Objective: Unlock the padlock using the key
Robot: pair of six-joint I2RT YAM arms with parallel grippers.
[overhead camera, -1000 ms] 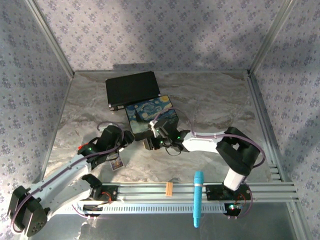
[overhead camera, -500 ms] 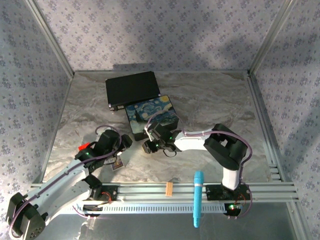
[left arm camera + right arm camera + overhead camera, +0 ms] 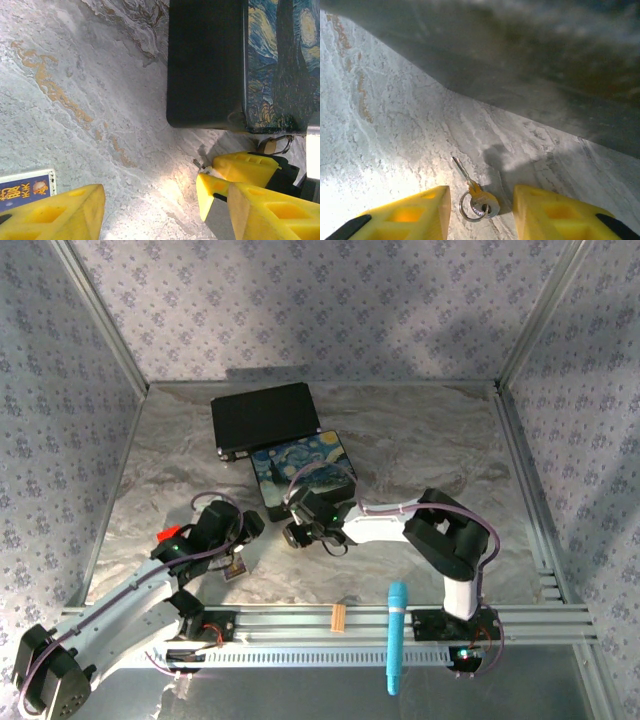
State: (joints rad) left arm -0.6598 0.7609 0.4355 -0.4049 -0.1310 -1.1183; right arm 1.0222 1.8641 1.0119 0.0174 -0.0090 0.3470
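1. Firstly, the key (image 3: 469, 183) lies flat on the table (image 3: 385, 140), with a small key ring (image 3: 470, 209) on its head. In the right wrist view its blade points away from the camera.
2. The right gripper (image 3: 481, 201) is low over the table with its jaws apart at a middle width. One yellow finger stands on each side of the key's head and ring. They hold nothing, and I cannot tell if they touch the key.
3. From the top view, the right gripper (image 3: 297, 533) is just beside the near-left corner of the painted box (image 3: 303, 472).
4. The padlock (image 3: 274, 145) is on the table close to that corner of the box, its thin shackle turned to the right in the left wrist view. The right gripper's yellow fingers (image 3: 242, 167) are just beside it. I cannot tell if it touches the box.
5. The left gripper (image 3: 162, 205) is partly open and empty, a little to the left of the right gripper, aimed toward the box.
6. A small printed card (image 3: 25, 183) lies near the left gripper, and a red block (image 3: 168, 535) is further left.
7. A black case (image 3: 265, 417) lies behind the box.
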